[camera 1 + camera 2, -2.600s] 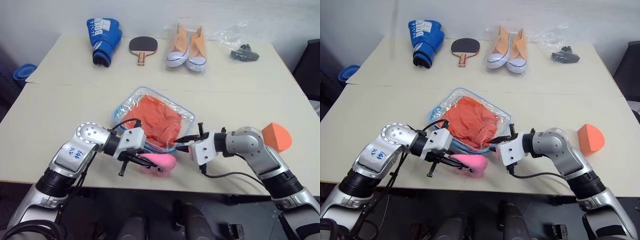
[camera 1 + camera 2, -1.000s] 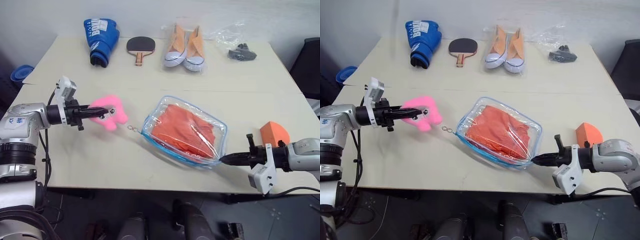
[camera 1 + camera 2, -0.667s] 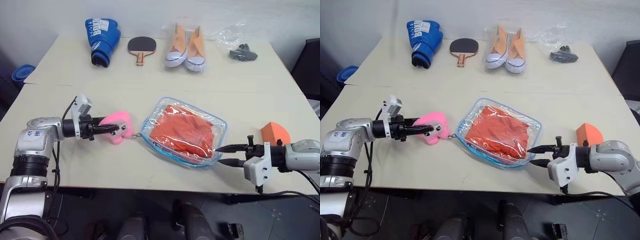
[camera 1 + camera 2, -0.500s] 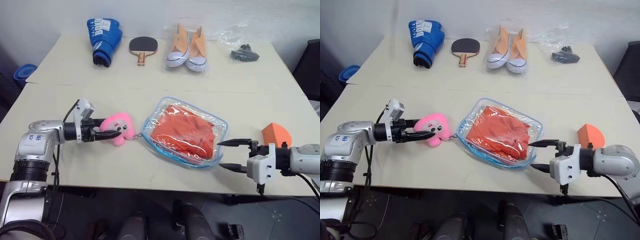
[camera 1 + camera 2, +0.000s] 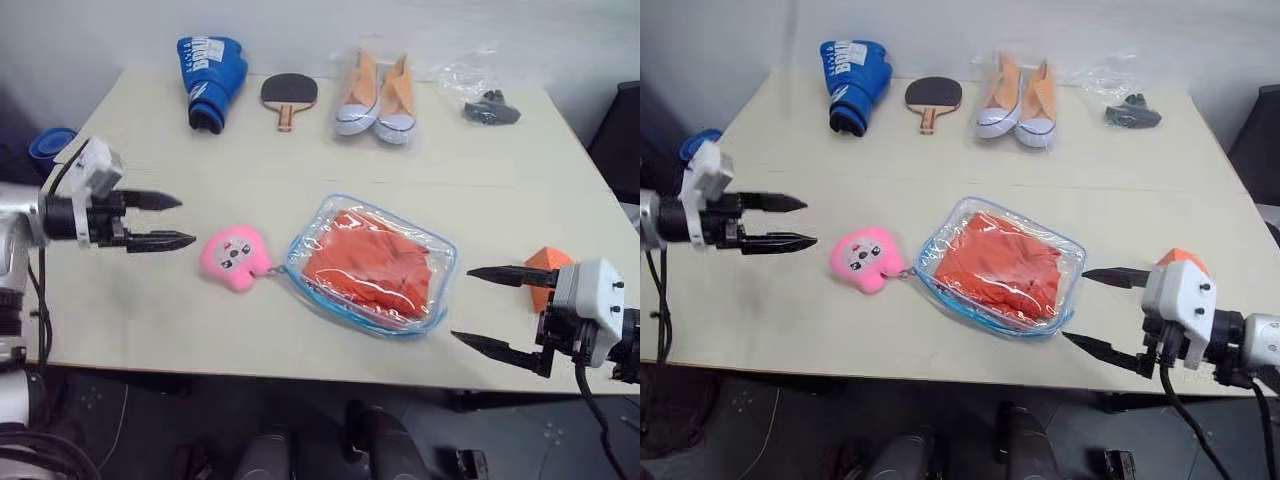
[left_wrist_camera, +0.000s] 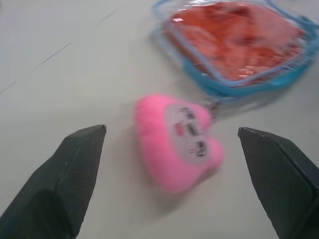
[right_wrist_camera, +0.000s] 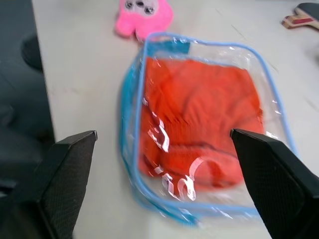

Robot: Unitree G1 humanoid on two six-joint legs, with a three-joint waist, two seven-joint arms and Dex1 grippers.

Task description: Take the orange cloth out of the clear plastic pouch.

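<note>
**Pouch flat on the bench, both hands empty**

The clear plastic pouch (image 5: 372, 266) lies flat on the bench (image 5: 300, 180) with the orange cloth (image 5: 368, 267) inside it. The pink plush charm (image 5: 233, 257) rests just to the pouch's left, chained to it. The left hand (image 5: 160, 220) hovers left of the charm, fingers spread wide, holding nothing. The right hand (image 5: 492, 310) hovers just right of the pouch, fingers also spread wide and empty.

White lettering runs across the cuff of the blue boxing glove (image 5: 209, 68). It seems to read "BOXING". No other writing can be made out
</note>
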